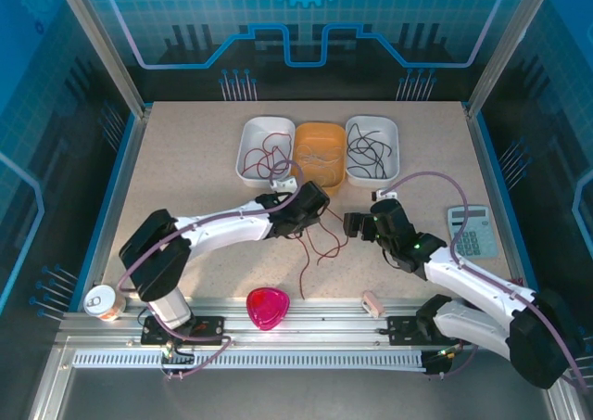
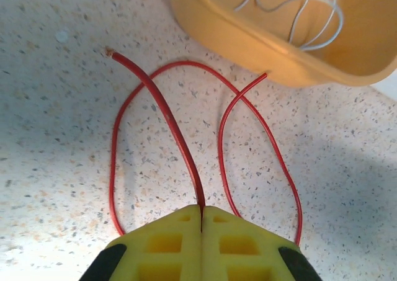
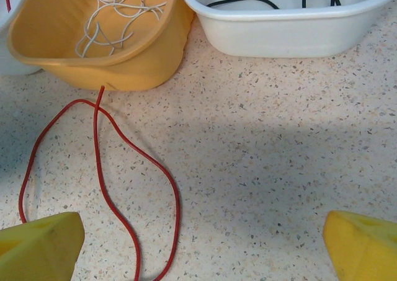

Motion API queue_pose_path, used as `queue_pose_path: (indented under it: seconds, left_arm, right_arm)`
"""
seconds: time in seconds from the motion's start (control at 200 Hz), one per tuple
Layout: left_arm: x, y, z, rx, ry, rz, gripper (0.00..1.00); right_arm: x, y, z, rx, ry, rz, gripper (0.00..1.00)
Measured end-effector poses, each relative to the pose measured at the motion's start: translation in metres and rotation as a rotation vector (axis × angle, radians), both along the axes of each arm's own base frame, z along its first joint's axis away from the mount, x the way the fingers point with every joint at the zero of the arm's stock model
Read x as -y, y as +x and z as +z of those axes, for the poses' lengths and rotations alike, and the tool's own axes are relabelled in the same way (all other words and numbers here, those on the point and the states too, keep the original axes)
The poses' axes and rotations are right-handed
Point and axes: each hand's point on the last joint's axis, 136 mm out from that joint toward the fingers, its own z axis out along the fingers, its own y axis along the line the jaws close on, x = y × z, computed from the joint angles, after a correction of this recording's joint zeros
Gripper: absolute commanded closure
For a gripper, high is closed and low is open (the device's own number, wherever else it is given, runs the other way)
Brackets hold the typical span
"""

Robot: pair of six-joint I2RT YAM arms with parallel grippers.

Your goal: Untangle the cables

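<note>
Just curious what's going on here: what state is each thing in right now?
left end effector: shut on the red cable.
right end effector: open, empty.
red cable: pinched, rest lying on the table.
orange tray: holds pale cables.
right white tray: holds black cables.
left white tray: holds red cables.

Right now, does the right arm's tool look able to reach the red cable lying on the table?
Probably yes: the right tool stands open, and only bare table lies between it and the red cable.

Red cable [image 2: 162, 110] end sticking out beyond jaws, orange tray [image 2: 248, 42] cropped at top
</note>
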Motion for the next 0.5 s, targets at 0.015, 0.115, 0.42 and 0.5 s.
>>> queue_pose_path:
  seconds: [0.015, 0.115, 0.42, 0.5]
  left_arm:
    - [-0.001, 0.0, 0.002, 0.007, 0.001, -0.001, 1.0]
    - [-0.008, -0.002, 0.006, 0.022, 0.007, 0.001, 1.0]
    - [-0.018, -0.007, -0.007, -0.002, 0.034, 0.006, 1.0]
    - [-0.019, -0.005, -0.007, 0.003, 0.03, 0.008, 1.0]
  right_arm:
    - [0.0, 0.0, -0.001, -0.003, 0.0, -0.001, 0.0]
    - [0.0, -0.001, -0.006, -0.022, -0.006, -0.002, 0.0]
    - [-0.003, -0.002, -0.017, -0.086, -0.026, 0.005, 0.0]
    - [-0.004, -0.002, -0.017, -0.091, -0.026, 0.007, 0.0]
